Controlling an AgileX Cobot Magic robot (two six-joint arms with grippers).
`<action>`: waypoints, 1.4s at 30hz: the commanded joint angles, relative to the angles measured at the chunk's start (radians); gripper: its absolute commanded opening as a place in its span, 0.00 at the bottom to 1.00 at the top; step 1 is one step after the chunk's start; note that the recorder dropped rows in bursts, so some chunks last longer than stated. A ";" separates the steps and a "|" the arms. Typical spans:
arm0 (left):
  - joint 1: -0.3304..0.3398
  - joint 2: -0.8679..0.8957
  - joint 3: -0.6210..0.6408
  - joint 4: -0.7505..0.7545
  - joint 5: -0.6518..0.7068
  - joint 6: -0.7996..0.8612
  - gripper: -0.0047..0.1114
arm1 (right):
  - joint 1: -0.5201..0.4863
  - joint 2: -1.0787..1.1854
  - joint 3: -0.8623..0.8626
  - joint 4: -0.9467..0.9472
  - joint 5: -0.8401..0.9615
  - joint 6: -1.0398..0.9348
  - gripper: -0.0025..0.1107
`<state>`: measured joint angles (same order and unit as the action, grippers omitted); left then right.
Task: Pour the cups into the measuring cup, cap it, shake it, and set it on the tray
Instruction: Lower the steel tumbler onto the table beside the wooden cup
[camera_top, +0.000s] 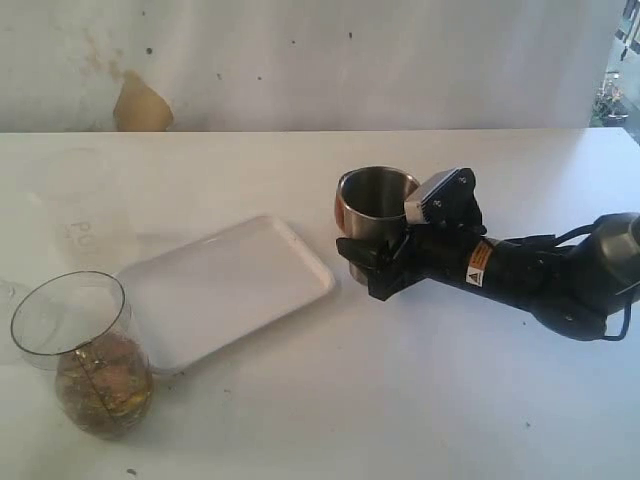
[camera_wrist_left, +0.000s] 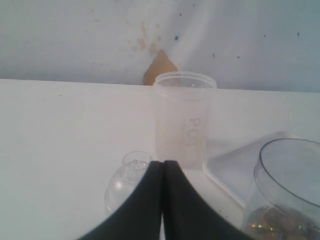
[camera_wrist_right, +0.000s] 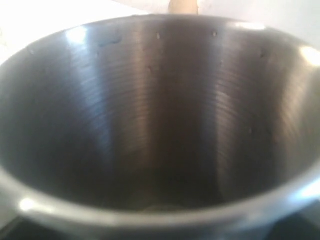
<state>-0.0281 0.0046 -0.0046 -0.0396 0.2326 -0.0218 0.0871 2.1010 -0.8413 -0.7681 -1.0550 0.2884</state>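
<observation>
The measuring cup (camera_top: 80, 350) stands on the white table (camera_top: 450, 400) at the near left, just beside one corner of the tray (camera_top: 240, 275). It is clear, it has no lid on, and there is brown stuff in the bottom. The tray lies flat in the middle of the table. On the other side of the tray is the steel tumbler (camera_top: 375, 205), standing up straight. The right gripper (camera_top: 372, 255) comes in from the right and holds the tumbler low down, with one black finger in front of it. The right wrist view looks down into the tumbler, and I cannot tell if anything is inside. The left gripper (camera_wrist_left: 162, 162) has its two black fingers pressed together and holds nothing. Past it stand a frosted cup (camera_wrist_left: 182, 120) and a small clear round piece (camera_wrist_left: 127, 180).
</observation>
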 joint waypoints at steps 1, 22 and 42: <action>-0.005 -0.005 0.005 -0.005 0.000 0.001 0.04 | -0.008 -0.002 -0.006 -0.012 0.000 0.010 0.02; -0.005 -0.005 0.005 -0.005 0.000 0.001 0.04 | -0.008 0.102 -0.006 0.003 -0.164 0.033 0.13; -0.005 -0.005 0.005 -0.005 0.000 0.001 0.04 | -0.008 0.052 -0.006 -0.082 -0.115 0.039 0.86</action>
<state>-0.0281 0.0046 -0.0046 -0.0396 0.2326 -0.0218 0.0871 2.1784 -0.8459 -0.8289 -1.1759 0.3207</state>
